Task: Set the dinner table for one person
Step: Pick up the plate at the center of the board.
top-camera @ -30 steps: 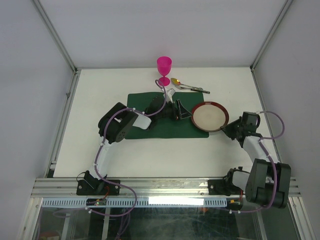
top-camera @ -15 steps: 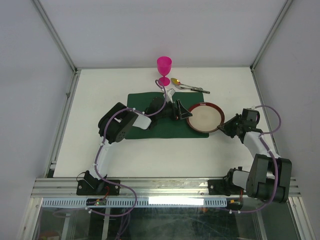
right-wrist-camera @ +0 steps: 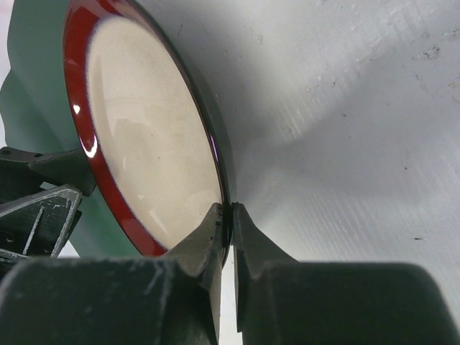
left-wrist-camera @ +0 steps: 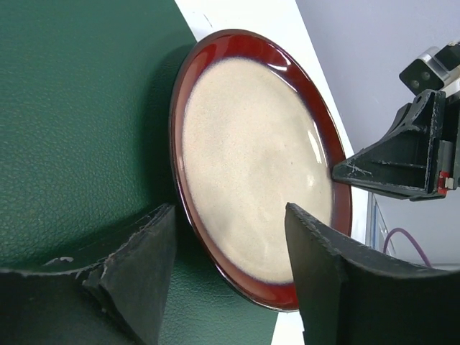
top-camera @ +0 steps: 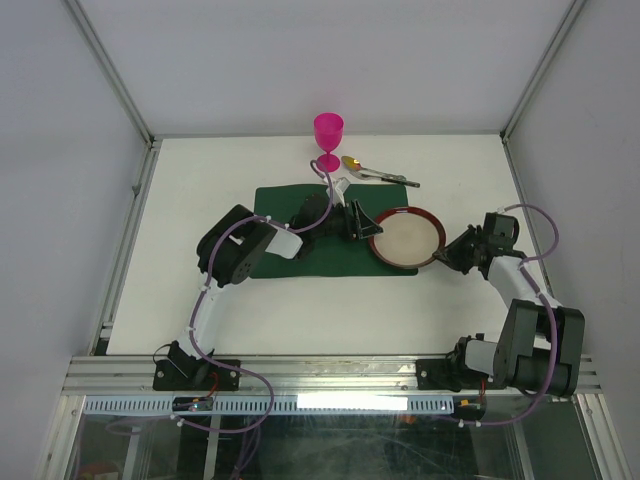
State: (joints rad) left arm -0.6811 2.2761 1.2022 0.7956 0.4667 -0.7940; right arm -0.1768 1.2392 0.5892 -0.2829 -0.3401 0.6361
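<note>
On the white dinner table, which spans the whole framed workspace, a green placemat lies at centre, with a red-rimmed plate overlapping its right end. The right gripper pinches the plate's right rim. The left gripper stands agape astride its left rim. A pink goblet and a spoon sit beyond.

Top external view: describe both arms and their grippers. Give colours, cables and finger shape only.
The left arm and the right arm both have bulky black joint housings joined by white links. A purple cable loops loosely along each arm. The left gripper and the right gripper are black, with wedge-shaped fingers whose edges look scuffed and chipped. No readable markings show.
</note>
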